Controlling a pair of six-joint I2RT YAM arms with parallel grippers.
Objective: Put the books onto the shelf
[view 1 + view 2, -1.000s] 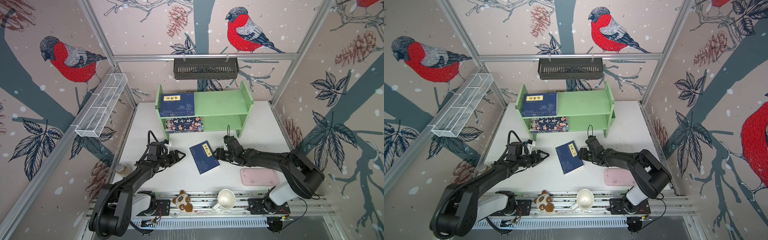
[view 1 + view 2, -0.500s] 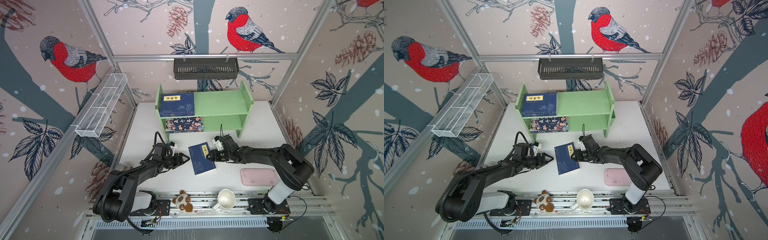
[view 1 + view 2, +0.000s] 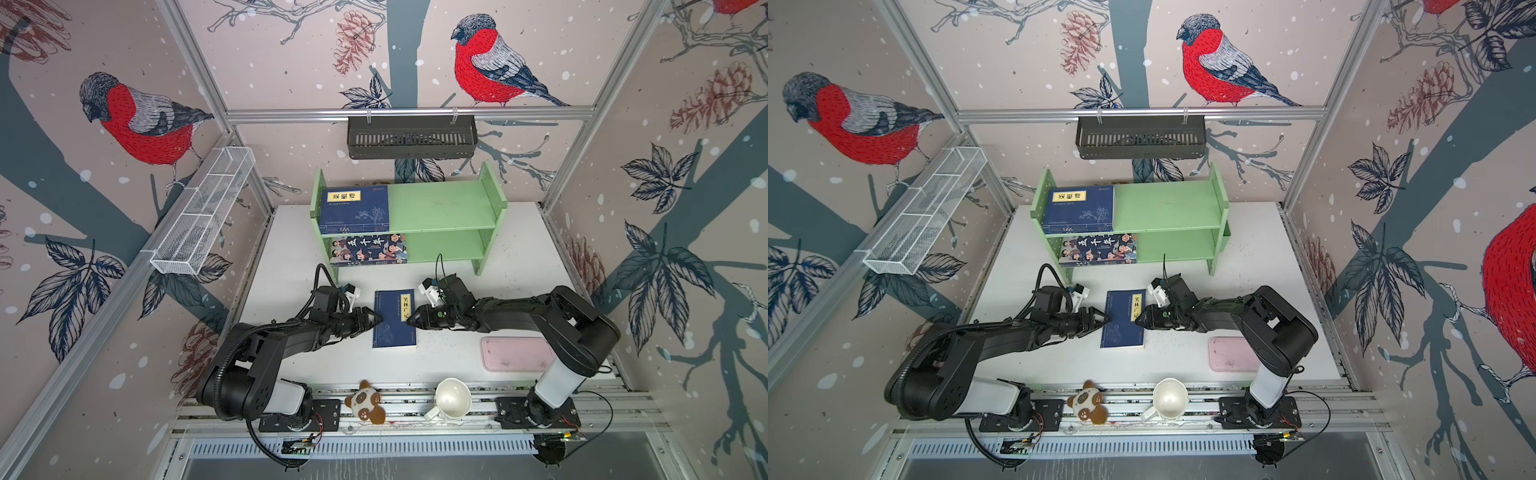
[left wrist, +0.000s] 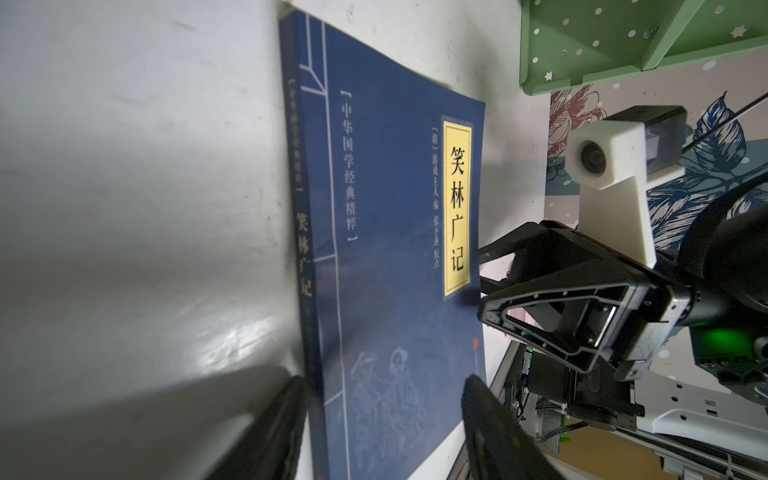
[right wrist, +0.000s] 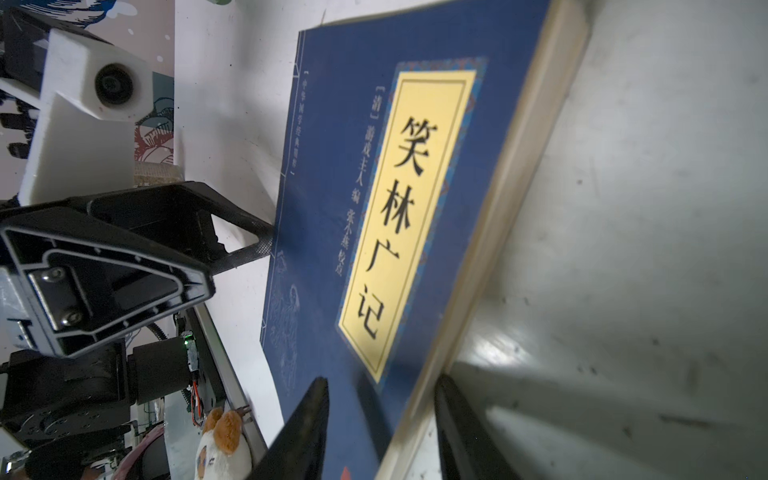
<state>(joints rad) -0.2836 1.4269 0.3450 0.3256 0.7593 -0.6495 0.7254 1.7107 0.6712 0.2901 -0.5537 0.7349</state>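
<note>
the navy book (image 3: 392,334) lies flat on the tabletop (image 3: 519,266) right between the two pincers, its spine edge at the left pincer (image 3: 376,320) and its page edge at the right pincer (image 3: 412,322). both pincers are open, each with its fingers astride its edge of the book, and neither is visibly clamped. the shelf (image 3: 440,208) stands beyond both pincers, with two books lying on its tiers.

risks, as i judge them:
- the fingers nearest the tabletop may scrape it and fail to get under so thin a book, shoving it sideways.
- the right pincer may catch only the cover, so the pages flop open on lifting.
- both pushing inward could buckle it.
</note>
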